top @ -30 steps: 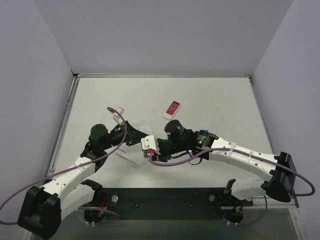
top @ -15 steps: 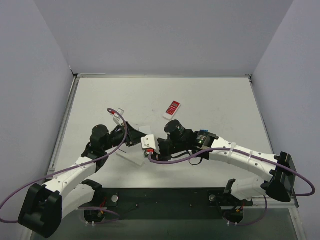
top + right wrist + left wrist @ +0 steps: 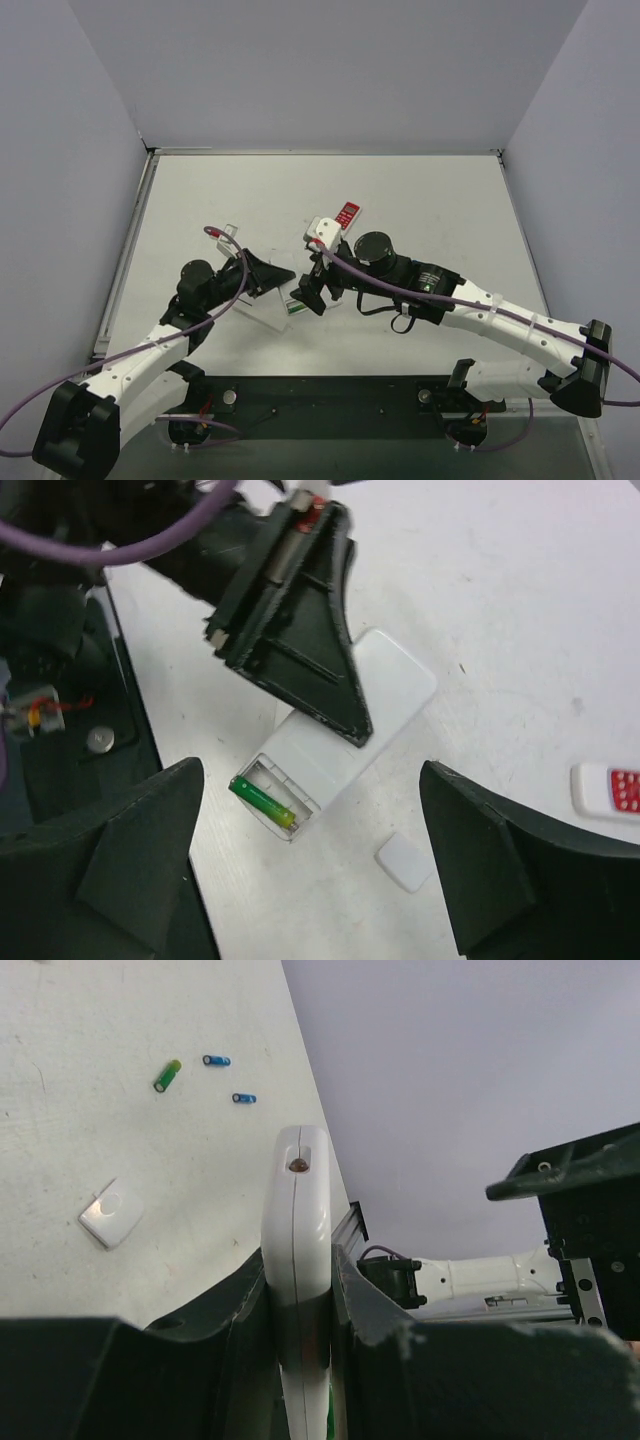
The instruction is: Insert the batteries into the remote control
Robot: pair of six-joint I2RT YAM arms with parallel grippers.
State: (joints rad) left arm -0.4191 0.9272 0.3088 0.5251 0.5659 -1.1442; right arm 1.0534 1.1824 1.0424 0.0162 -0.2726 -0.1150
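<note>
The left pincer grasps the remote control, its open bay directly under the released right pincer. Loose batteries lie toward the counter's right edge, it seems nearer the right arm.

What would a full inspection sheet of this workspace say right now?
Surface: white table, faint scuffs.
Job's things: white remote with its compartment open and a seated green battery in one slot; loose green battery and two blue batteries on the table.
Clutter: battery cover lying off beside the remote; small red remote farther back.
Grippers: left gripper shut on the white remote; right gripper open over it.
Cables: purple cables along both arms.
Surroundings: plain grey walls on three sides.
</note>
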